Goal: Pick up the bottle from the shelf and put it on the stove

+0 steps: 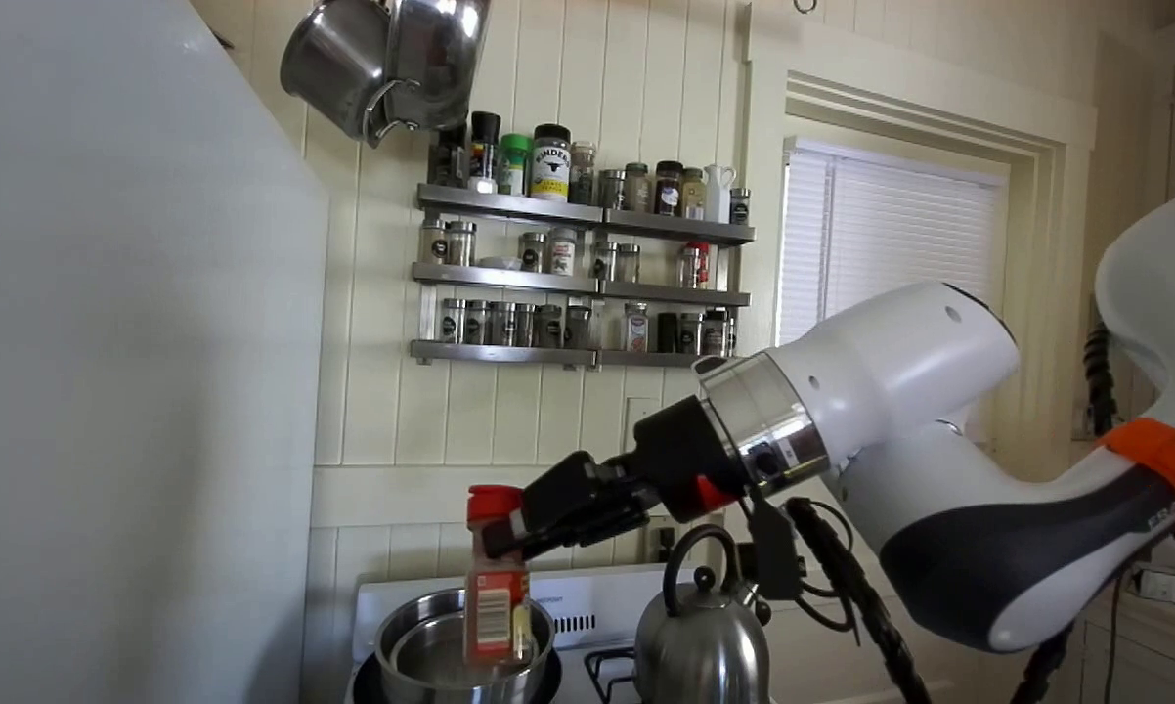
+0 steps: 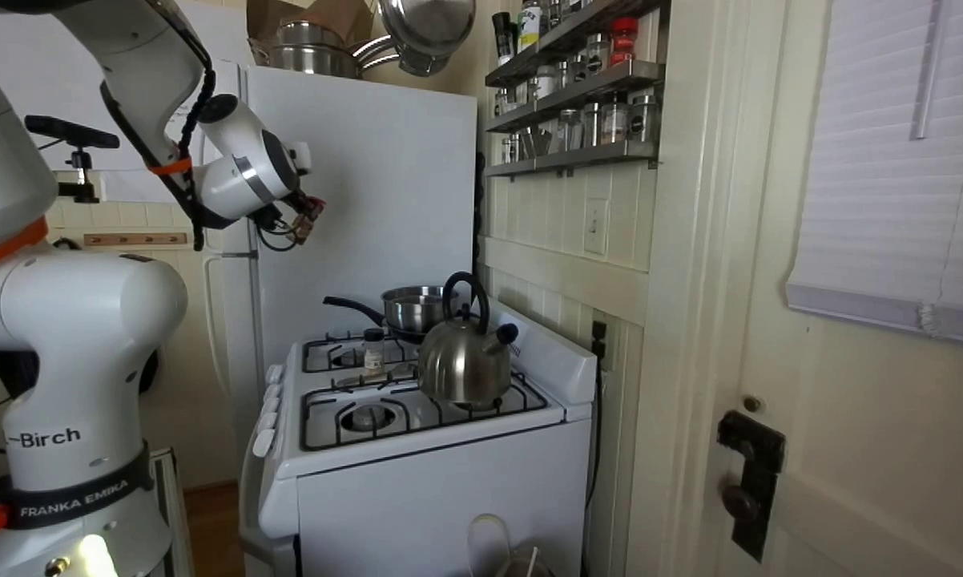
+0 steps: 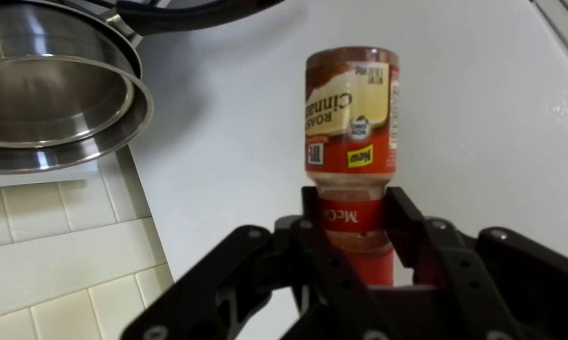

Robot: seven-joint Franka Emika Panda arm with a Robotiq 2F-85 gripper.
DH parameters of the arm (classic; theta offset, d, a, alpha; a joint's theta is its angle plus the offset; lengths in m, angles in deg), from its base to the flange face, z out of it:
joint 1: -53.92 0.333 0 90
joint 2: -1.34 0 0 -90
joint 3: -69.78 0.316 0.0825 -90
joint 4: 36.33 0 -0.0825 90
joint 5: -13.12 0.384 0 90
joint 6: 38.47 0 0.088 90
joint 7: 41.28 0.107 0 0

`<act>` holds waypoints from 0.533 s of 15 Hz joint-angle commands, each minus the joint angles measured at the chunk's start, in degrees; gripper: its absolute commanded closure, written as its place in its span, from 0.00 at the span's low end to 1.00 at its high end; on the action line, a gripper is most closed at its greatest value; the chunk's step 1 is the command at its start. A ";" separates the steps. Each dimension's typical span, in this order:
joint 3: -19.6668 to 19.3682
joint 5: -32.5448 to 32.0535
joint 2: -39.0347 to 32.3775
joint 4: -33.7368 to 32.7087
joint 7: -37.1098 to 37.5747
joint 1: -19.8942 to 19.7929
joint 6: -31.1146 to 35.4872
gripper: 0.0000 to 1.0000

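My gripper [image 3: 353, 212] is shut on the neck of a cinnamon bottle [image 3: 350, 118] with a red cap and red-yellow label. The bottle hangs in the air, cap up, slightly tilted. In an exterior view the bottle [image 2: 301, 228] is in front of the fridge, above the level of the stove [image 2: 441, 481] and off its front. In an exterior view the bottle [image 1: 495, 616] overlaps the pan in the picture, with the gripper [image 1: 509, 533] at its neck. The shelf [image 1: 509, 279] is a three-tier metal rack of spice jars on the wall; it also shows in an exterior view [image 2: 578, 156].
On the stove stand a steel kettle [image 2: 464, 365], a pan [image 2: 413, 308] with a dark handle at the back, and a small dark-capped jar [image 2: 373, 353] on the middle. A tall white fridge [image 2: 361, 184] stands beside the stove. Steel pots [image 1: 338, 64] show high up near the shelf.
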 commanded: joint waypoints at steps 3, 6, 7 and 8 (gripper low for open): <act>4.82 3.28 6.16 5.69 -7.90 -5.22 -1.09 0.62; 9.32 6.19 10.80 8.50 -11.74 -10.36 -1.76 0.62; 9.56 6.22 11.32 8.53 -11.80 -10.58 -1.99 0.62; 9.56 6.24 11.42 8.53 -11.88 -10.60 -2.03 0.62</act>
